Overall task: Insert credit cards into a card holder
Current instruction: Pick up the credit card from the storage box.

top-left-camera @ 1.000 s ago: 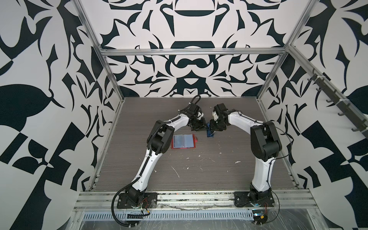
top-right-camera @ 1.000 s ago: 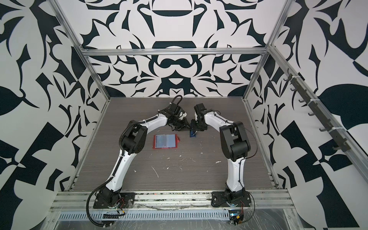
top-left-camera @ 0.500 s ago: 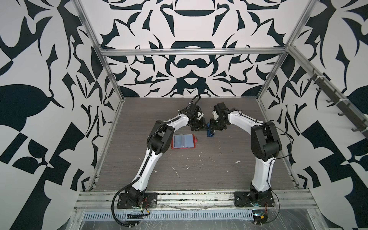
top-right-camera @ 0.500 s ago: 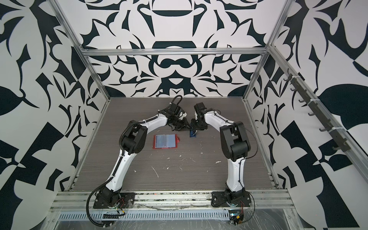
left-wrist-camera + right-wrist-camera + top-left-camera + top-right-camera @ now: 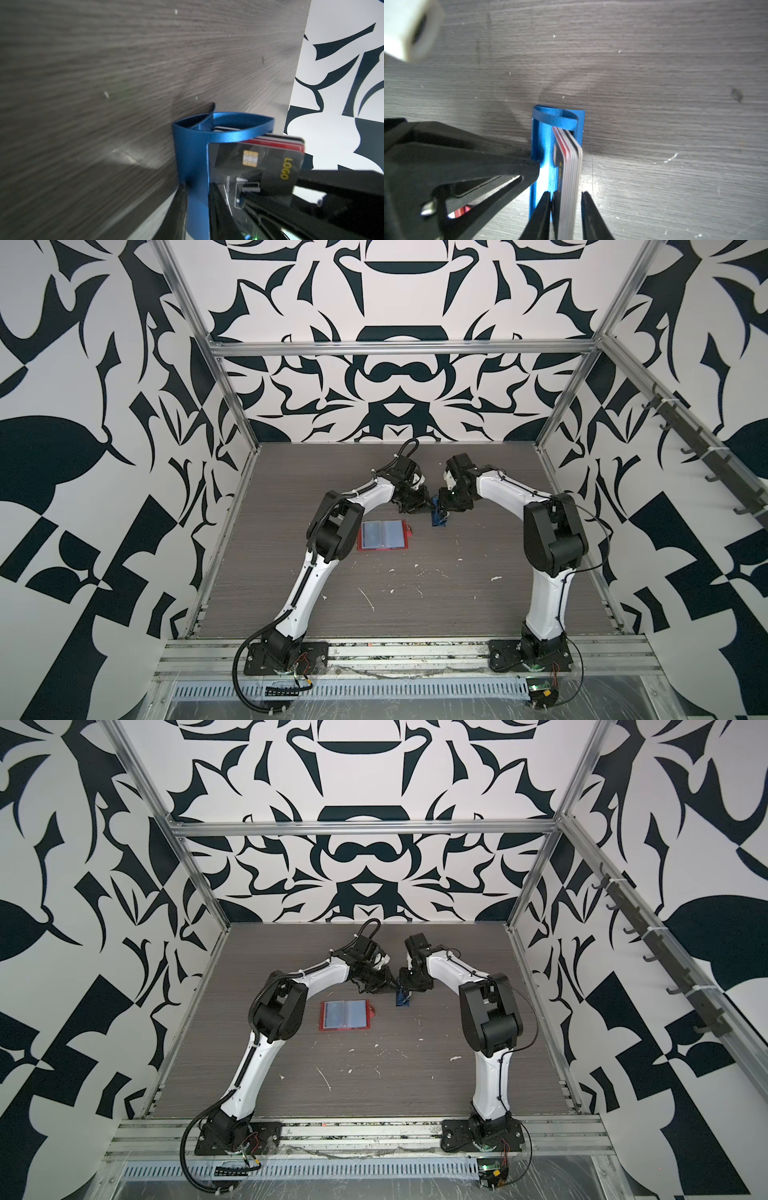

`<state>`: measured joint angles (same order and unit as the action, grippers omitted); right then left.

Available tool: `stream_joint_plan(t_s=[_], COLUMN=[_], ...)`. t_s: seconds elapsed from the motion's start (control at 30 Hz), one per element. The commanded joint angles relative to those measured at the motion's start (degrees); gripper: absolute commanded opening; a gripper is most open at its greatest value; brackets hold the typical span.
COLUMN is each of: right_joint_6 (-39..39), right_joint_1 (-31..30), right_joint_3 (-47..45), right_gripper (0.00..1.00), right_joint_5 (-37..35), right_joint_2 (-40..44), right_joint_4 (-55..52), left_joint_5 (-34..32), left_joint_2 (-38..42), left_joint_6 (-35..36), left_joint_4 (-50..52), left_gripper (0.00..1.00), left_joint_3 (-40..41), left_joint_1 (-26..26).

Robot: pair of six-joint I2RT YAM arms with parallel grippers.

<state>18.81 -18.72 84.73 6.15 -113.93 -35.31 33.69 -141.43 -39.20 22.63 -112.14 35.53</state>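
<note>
The red card holder lies open and flat on the table, clear sleeves up. To its right stands a small blue stand with the credit cards upright in it. A black card with a chip faces out, with a red one behind. My left gripper is shut on the stand's blue wall. My right gripper straddles the stack, one finger against the black card and the other a sliver off the grey edges.
White flecks and scratches dot the wood table nearer the arm bases. Patterned walls and metal frame posts close in the sides and back. Both arms meet over the stand, behind the card holder.
The right gripper's jaws have narrowed a little around the card stack. Both arms, the stand and the card holder stay where they were.
</note>
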Motion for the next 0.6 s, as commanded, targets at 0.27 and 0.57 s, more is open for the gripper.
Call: stream_joint_plan(t_s=[0.27,0.57], right_joint_6=[-1.42,-1.93], right_joint_1=[0.53,0.53], right_joint_3=[3.03,3.38], right_gripper=[0.27,0.27], right_joint_5=[-3.78,-4.17], right_joint_2=[2.83,3.62], right_joint_4=[-3.8,-4.72], left_joint_5=[-2.92,-3.05], left_joint_2=[-3.07,-3.22], left_joint_6=[0.57,0.53], left_joint_4=[4.99,5.04], left_gripper=[0.21,0.21], left_joint_3=[1.24,1.46], left_joint_1=[0.16,0.16])
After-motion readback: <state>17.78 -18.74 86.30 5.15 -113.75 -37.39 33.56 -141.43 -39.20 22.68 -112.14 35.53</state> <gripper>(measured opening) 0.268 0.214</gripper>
